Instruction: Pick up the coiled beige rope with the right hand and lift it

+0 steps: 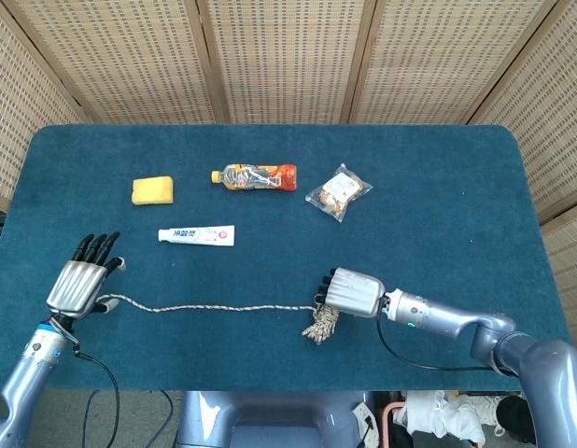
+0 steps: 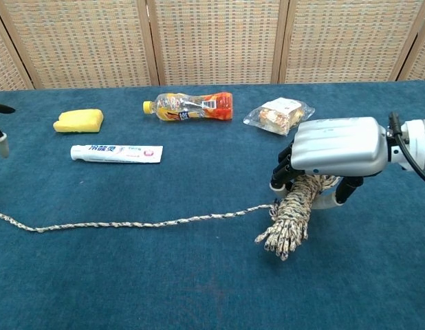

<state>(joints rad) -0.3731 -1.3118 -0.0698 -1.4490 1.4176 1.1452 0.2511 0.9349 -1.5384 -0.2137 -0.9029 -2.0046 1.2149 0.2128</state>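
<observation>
Both views are bright and evenly lit, with soft light from above. Shadows are faint and short; a small one lies under the right hand (image 2: 338, 146) on the worktop (image 2: 199, 289). The hand's metal back shows a mild sheen. Focus is sharp throughout, with little edge distortion.

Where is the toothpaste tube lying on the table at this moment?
In the head view the toothpaste tube lies flat on the left half of the table, just in front of the yellow sponge and behind the trailing rope.
</observation>
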